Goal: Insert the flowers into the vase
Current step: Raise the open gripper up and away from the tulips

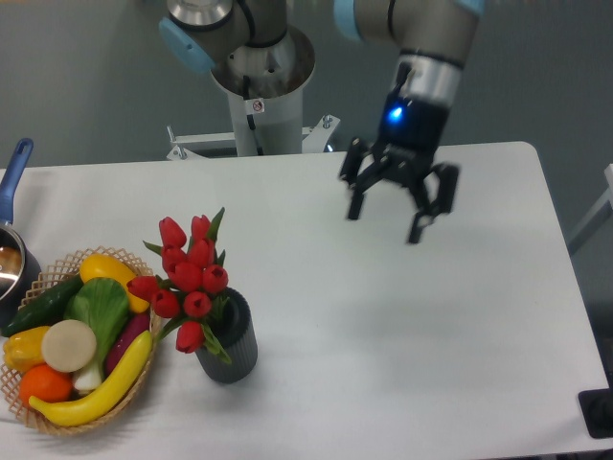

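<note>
Camera: flowers [187, 278] upright in vase [230, 340]

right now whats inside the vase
The flowers stand in the dark ribbed vase: red tulip buds and green leaves rise above its rim, leaning left toward the wicker basket. The stem ends and the vase's interior are hidden.

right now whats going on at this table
A single robot arm is working at a white table. Its gripper hangs open and empty over the right half, holding nothing. The flowers already stand in the vase near the front left, leaning toward a wicker basket of fake produce beside it. The gripper is well apart from both.
</note>
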### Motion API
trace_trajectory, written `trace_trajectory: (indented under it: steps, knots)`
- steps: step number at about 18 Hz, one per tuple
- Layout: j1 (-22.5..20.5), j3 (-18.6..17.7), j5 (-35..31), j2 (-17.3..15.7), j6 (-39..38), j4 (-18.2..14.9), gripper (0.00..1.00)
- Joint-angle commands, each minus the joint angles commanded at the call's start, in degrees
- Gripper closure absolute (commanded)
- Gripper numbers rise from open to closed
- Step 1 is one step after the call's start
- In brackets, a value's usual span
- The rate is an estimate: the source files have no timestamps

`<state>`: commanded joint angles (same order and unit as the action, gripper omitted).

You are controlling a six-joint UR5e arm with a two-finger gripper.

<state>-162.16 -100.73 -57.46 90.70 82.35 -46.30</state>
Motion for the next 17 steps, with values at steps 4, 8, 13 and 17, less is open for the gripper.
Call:
trace_trajectory:
  steps: [4, 8, 13, 17]
  knots:
    - [-0.3, 0.2, -3.8, -1.0, 7.1, -3.3, 0.0]
    - [-1.6, 1.2, -10.3, -2.9, 20.8, -12.1, 0.0]
    - [-2.8, 3.3, -14.8, -3.9, 32.4, -20.9, 0.0]
    - [-2.8, 2.7, -14.8, -4.0, 32.2, -20.8, 0.0]
